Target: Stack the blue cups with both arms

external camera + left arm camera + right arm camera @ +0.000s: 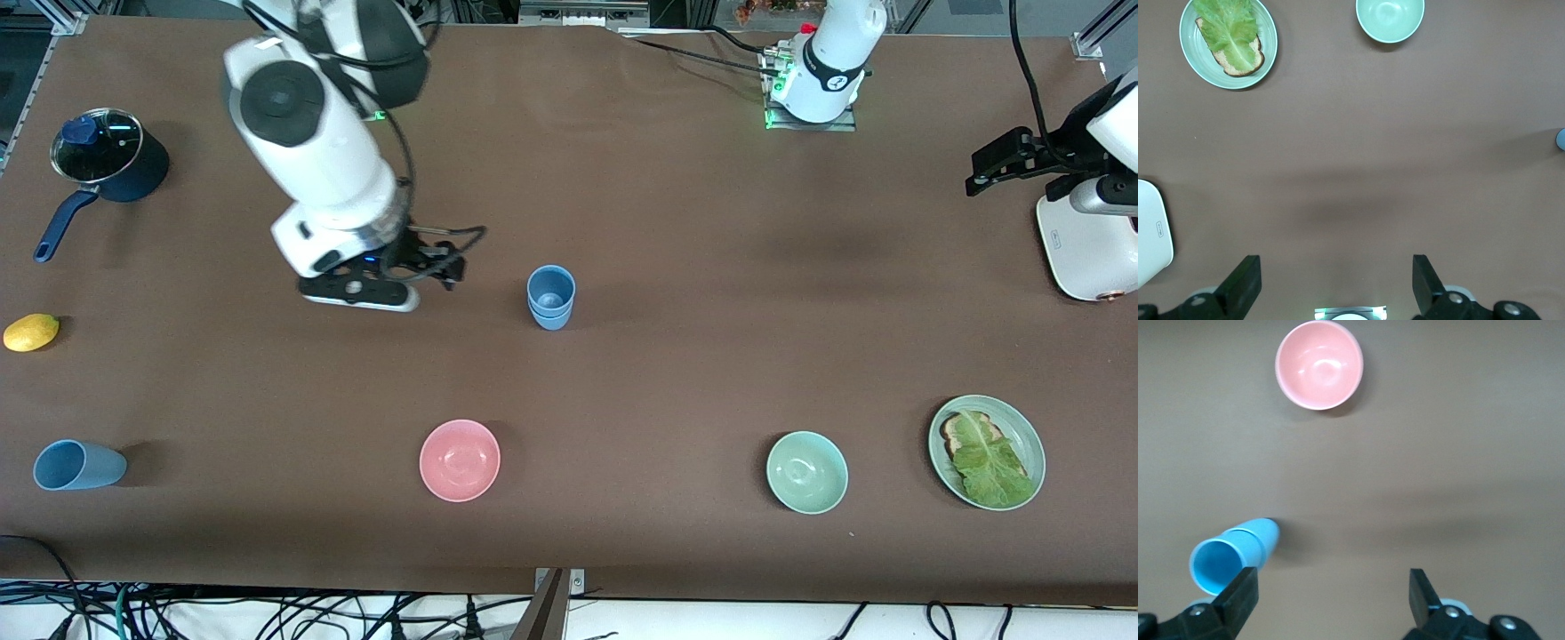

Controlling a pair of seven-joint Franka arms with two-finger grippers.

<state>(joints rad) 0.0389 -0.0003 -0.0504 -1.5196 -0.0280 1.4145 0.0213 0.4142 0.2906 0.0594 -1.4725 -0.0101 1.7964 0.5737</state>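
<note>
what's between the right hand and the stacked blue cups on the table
Nothing: bare brown table separates the open right hand from the stacked blue cups, as the front view shows.

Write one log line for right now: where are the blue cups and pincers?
stacked blue cups: upright, mid-table | third blue cup: on its side | right pincer: open, empty, beside stack | left pincer: open, waiting

The right gripper (pixel 1331 600) hangs wide open over bare table, stacked blue cups (pixel 1235 553) by one finger, pink bowl (pixel 1319 365) apart.
</note>
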